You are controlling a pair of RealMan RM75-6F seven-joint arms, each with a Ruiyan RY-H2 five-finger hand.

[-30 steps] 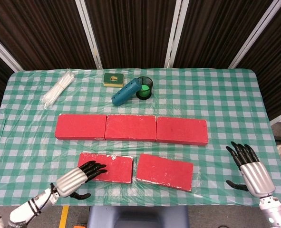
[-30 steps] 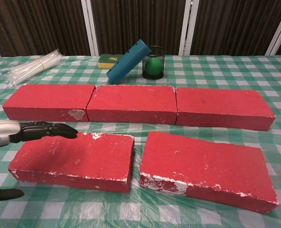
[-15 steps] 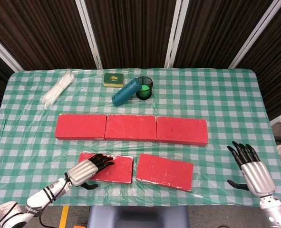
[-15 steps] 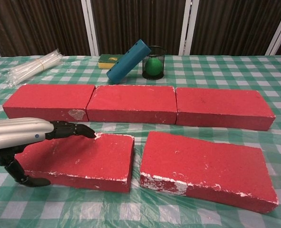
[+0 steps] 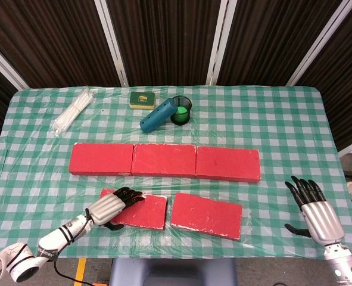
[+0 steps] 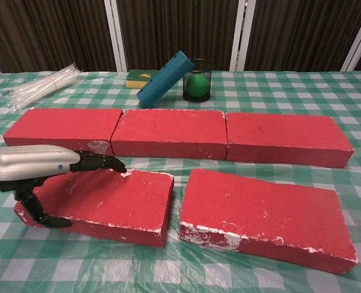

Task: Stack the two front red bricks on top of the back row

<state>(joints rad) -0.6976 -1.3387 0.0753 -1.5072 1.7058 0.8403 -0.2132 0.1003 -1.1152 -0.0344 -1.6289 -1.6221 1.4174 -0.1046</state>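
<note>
Two front red bricks lie just in front of the back row [image 5: 164, 161] of three red bricks, which sits end to end across the green checked tablecloth [image 5: 283, 113]. The left front brick [image 5: 141, 210] lies in front of the seam between the row's left and middle bricks; the right front brick [image 5: 206, 215] lies in front of the row's middle and right bricks, slightly skewed, with a narrow gap between the two.

The left hand [image 5: 109, 208] is over the left end of the left front brick, its fingers [image 6: 98, 162] stretched across the top face and its thumb down at the near side; whether it has a firm grip I cannot tell. The right hand [image 5: 316, 213] is well to the right of the row, fingers spread, holding nothing.

No readable writing shows; a pale mark on the green sponge [image 5: 142, 99] behind the row is too small to make out.

The chest view best shows a green ball [image 6: 196, 85] inside the dark cup [image 6: 197, 80], the blue cylinder [image 6: 165, 77] leaning against the cup, and white chipping on the bricks' front edges. The head view alone shows the right hand. The bundle of clear straws [image 5: 72, 111] lies behind the row's left end.
</note>
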